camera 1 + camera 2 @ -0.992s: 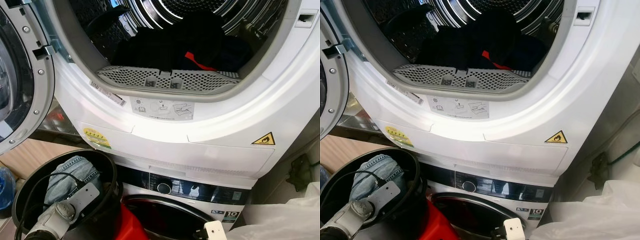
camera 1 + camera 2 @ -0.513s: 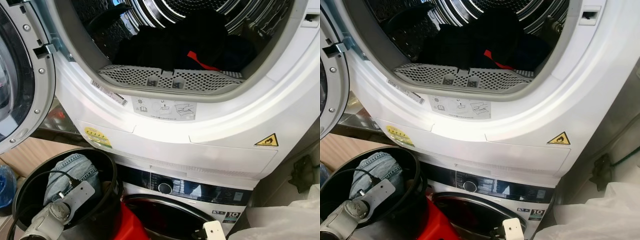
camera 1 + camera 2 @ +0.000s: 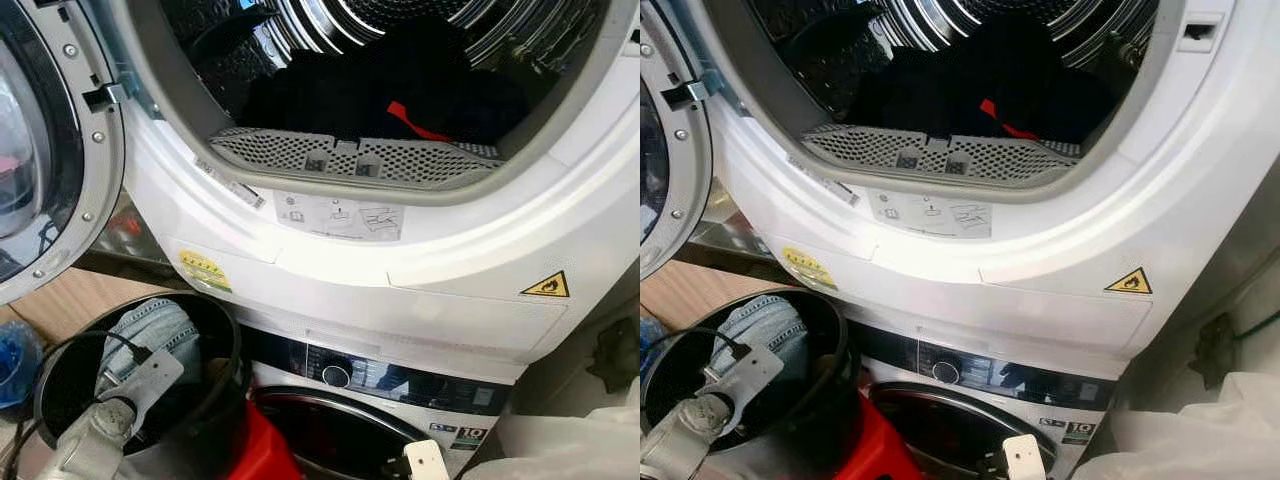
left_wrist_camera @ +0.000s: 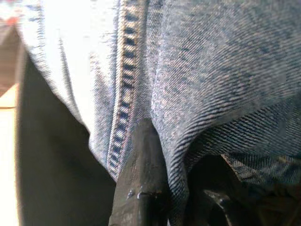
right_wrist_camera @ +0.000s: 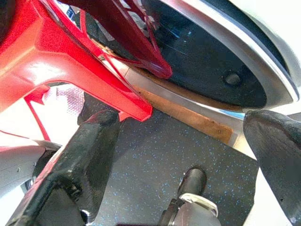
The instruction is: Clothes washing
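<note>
Blue jeans (image 3: 150, 330) lie in a black bucket (image 3: 236, 365) at the lower left, in front of the stacked machines. My left arm (image 3: 100, 435) reaches down into the bucket. In the left wrist view my left gripper (image 4: 178, 155) is shut on a fold of the jeans (image 4: 211, 70) beside a seam. The dryer drum above stands open, with dark clothes (image 3: 380, 85) and a red piece (image 3: 415, 120) behind the lint filter (image 3: 350, 160). My right gripper (image 5: 183, 155) hangs open low in front of the washer door (image 5: 207, 52), holding nothing.
The dryer door (image 3: 50, 150) is swung open to the left. Below the dryer sit the washer's control panel (image 3: 380, 375) and round door. A red stool (image 3: 260, 450) stands beside the bucket. A white plastic bag (image 3: 570, 440) lies at the lower right.
The whole picture has slid slightly right and down, so the camera moved. My left arm stays in the bucket with the jeans.
</note>
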You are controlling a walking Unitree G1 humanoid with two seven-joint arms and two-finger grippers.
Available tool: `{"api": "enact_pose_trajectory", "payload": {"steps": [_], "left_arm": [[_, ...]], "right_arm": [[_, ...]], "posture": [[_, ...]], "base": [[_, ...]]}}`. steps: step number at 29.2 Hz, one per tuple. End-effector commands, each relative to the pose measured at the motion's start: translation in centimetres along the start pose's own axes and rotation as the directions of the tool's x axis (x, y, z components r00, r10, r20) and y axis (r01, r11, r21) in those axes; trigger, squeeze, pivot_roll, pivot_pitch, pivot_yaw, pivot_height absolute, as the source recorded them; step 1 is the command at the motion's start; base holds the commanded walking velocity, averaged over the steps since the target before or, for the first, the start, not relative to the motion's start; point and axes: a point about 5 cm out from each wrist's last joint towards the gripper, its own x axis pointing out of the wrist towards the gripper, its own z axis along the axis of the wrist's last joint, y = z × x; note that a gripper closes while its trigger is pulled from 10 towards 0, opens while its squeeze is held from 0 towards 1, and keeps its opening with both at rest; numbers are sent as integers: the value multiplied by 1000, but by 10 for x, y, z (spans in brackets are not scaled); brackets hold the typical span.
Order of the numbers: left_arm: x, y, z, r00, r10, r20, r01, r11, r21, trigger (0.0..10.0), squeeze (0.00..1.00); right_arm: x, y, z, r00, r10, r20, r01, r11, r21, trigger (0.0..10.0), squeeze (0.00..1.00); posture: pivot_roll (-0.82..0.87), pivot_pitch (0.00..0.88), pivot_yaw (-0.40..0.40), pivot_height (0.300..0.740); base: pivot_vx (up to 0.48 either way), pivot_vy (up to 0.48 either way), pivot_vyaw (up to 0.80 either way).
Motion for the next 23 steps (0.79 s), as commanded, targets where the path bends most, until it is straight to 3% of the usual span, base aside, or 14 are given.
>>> {"api": "enact_pose_trajectory", "payload": {"steps": [1,11,15,17,23], "left_arm": [[-5,14,10,996,81,45,-80,996,-35,0,0],[-15,21,22,977,181,115,-172,981,-84,0,0],[-20,29,35,951,243,193,-227,968,-103,0,0],[-27,30,48,913,281,296,-254,959,-127,0,0],[-38,24,61,859,285,425,-257,958,-124,0,0]], "right_arm": [[1,4,0,1000,9,-4,-9,1000,-4,10000,0],[1,5,0,1000,12,-5,-12,1000,-3,10000,0],[1,5,-1,1000,11,-8,-11,1000,-3,10000,0],[0,4,-2,1000,9,-8,-9,1000,-4,10000,0],[1,5,0,1000,9,-3,-9,1000,-2,10000,0]], "posture": [[-8,30,95,740],[-4,39,94,740],[0,40,94,740],[-1,38,95,740],[-1,40,96,740]], "base": [[0,0,0],[0,0,0],[0,0,0],[0,0,0],[0,0,0]]}}
